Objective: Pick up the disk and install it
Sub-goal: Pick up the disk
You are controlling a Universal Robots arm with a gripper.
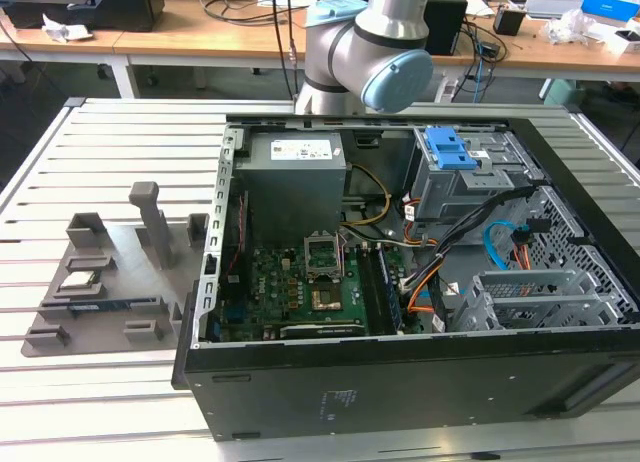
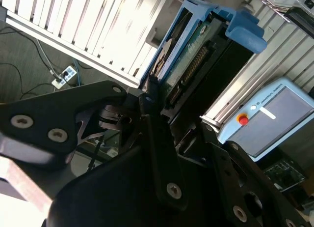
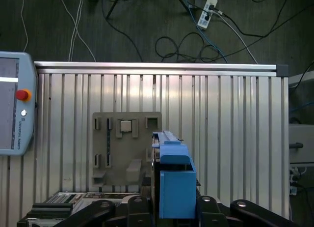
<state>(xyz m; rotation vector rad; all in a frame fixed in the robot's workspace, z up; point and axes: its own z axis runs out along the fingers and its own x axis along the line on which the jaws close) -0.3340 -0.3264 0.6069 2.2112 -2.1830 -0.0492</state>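
The black two-fingered gripper [image 2: 176, 114] [image 3: 172, 207] is pinched onto the rectangular silver disk in its bright blue plastic carrier [image 2: 194, 55] [image 3: 174, 180]. In the second wrist view the dark fingers [image 2: 157, 133] press against the carrier's edges, with the disk's green circuit side and connector row facing the camera. The disk is outside the open black computer case [image 1: 400, 382] [image 3: 59, 201], held in the air above the ribbed aluminium table [image 1: 110, 132] [image 3: 230, 128] on which the case lies. In the first wrist view a corner of the case is just beside the gripper.

The flat grey plastic fixture tray [image 1: 120, 282] [image 3: 115, 153] lies on the table at the exterior view's left of the case, close to its wall. The small square silver processor chip [image 1: 80, 279] [image 3: 128, 127] sits in one of the tray's pockets, on the side away from the case.

Inside the case, the green motherboard [image 1: 290, 282] covers the floor towards the exterior view's left. The grey metal cage with a blue plastic latch [image 1: 450, 182] stands at the far wall towards the exterior view's right. The silver-and-pale-blue robot arm [image 1: 380, 42] rises just behind the case's far wall.

A pale blue teach pendant with a red button [image 2: 270, 116] [image 3: 12, 109] rests well apart from the case, at the table's edge
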